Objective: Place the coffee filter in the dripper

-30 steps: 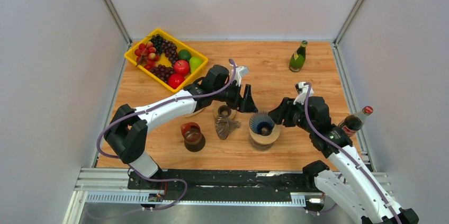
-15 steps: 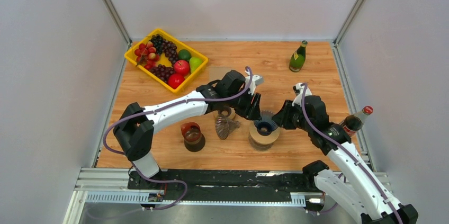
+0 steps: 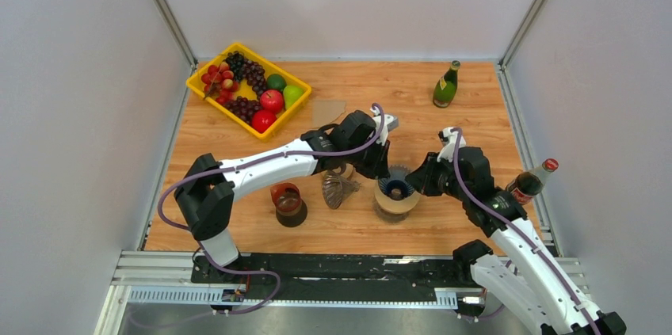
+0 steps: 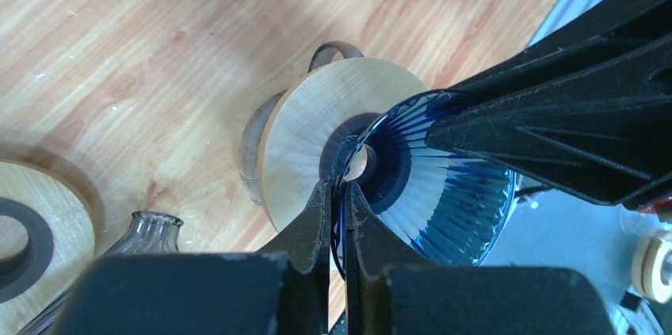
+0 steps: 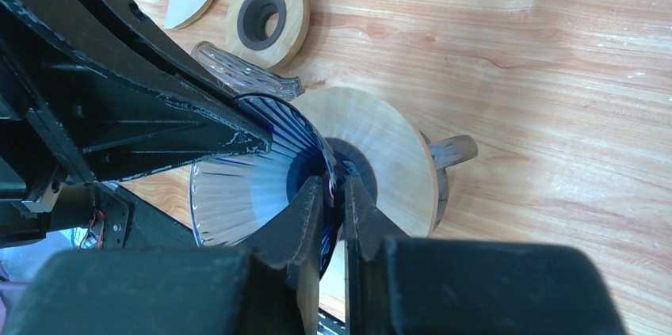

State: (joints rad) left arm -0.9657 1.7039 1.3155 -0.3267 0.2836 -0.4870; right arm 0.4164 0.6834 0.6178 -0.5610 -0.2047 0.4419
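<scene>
Both hands pinch rim of blue ribbed glass dripper (image 3: 394,188): left hand (image 4: 337,196) newly arrived, right hand (image 5: 334,192) newly closed too; beige paper coffee filter (image 3: 327,110) lies on table (image 3: 444,125) behind left arm (image 3: 261,165), cropped in right wrist view.

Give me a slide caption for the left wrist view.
Left gripper pinching the rim of the blue ribbed glass dripper on its round wooden collar.

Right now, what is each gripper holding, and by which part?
Both pinch the blue dripper by its thin rim: left gripper on one side, right gripper on the opposite side.
</scene>
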